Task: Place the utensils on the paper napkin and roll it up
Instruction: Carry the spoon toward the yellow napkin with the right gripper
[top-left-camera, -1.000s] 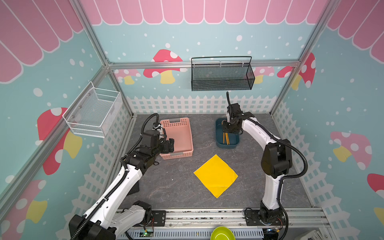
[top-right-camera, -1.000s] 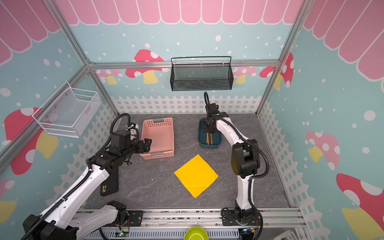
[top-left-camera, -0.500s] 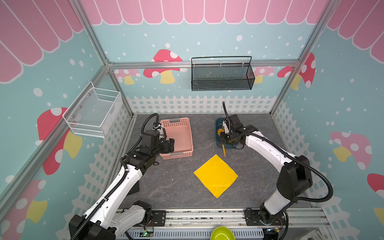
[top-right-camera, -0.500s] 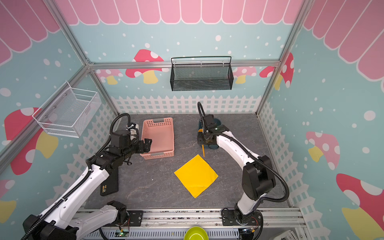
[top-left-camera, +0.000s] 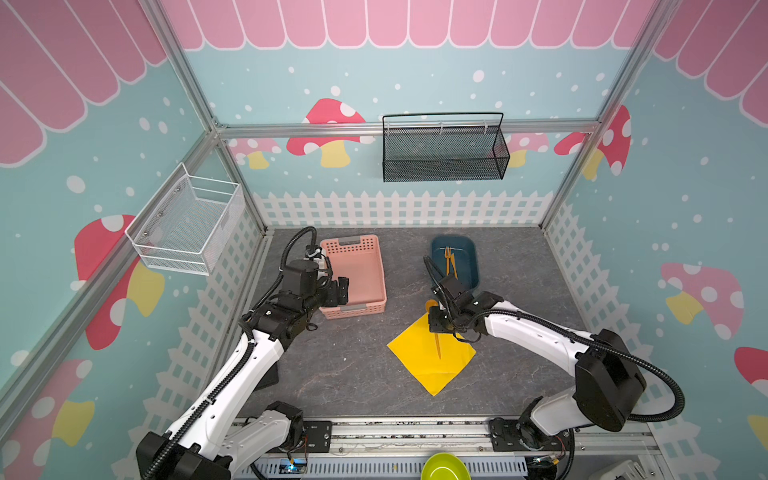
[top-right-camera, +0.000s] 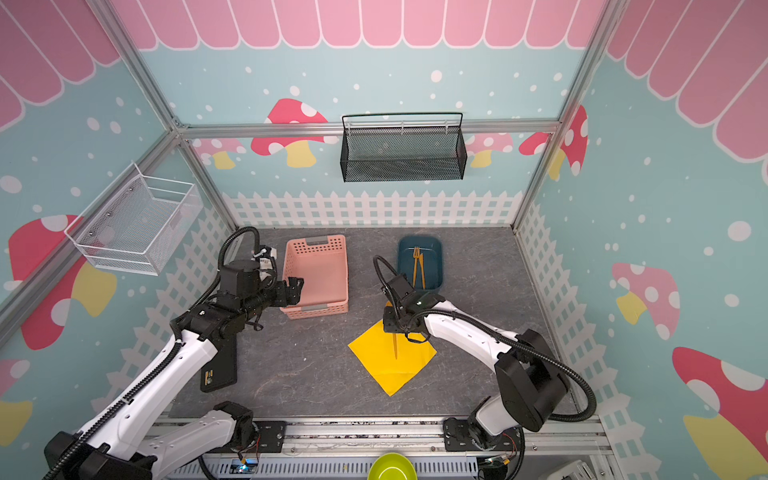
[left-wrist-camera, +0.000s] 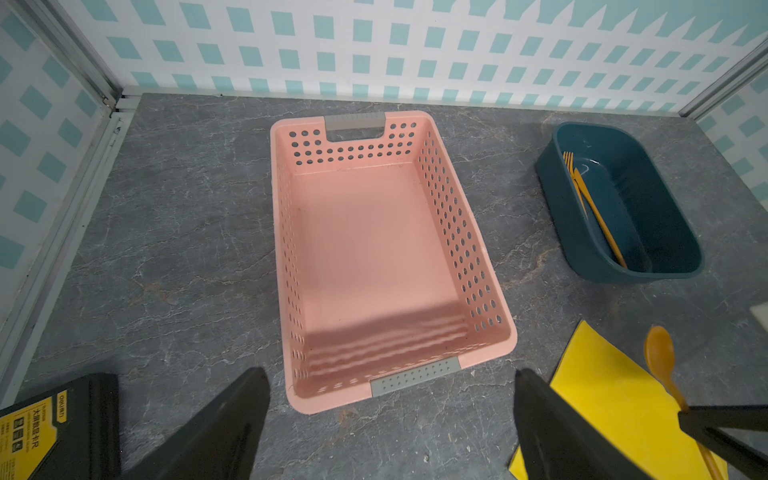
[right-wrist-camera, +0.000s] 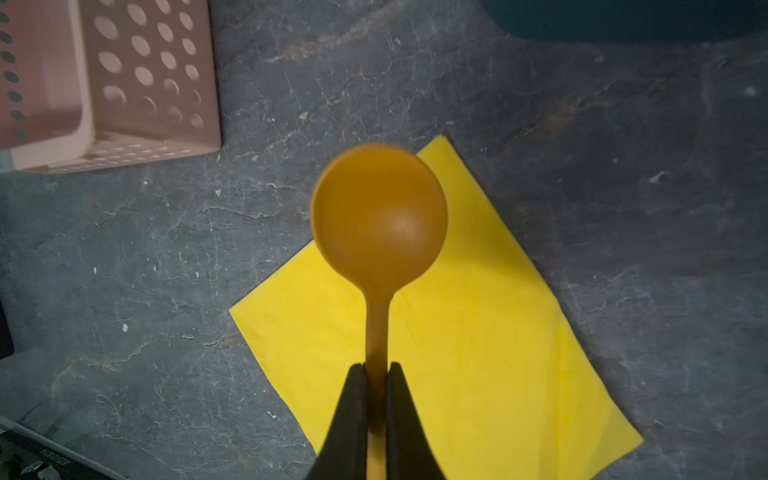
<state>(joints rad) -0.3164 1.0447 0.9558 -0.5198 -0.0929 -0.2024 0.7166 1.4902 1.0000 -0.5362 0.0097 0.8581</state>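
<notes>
Right arm: my right gripper (right-wrist-camera: 376, 370) clamped on the spoon (right-wrist-camera: 378, 216) by its handle; it hangs over the napkin (top-left-camera: 432, 370), bowl past its far corner | Left arm: my left gripper (top-left-camera: 340, 289), fingers (left-wrist-camera: 232, 415) wide apart, left of the napkin by the basket (top-left-camera: 377, 266) | Rest: fork (top-left-camera: 447, 254) and knife (top-left-camera: 454, 268) in the tub (top-left-camera: 473, 266) beyond the napkin

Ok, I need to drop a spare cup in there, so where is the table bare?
Bare table lies in front of the pink basket, left of the paper napkin; also between basket and blue tub, and right of the tub to the fence. Crowded: the napkin's back corner, where the right pincer holds the spoon.
</notes>
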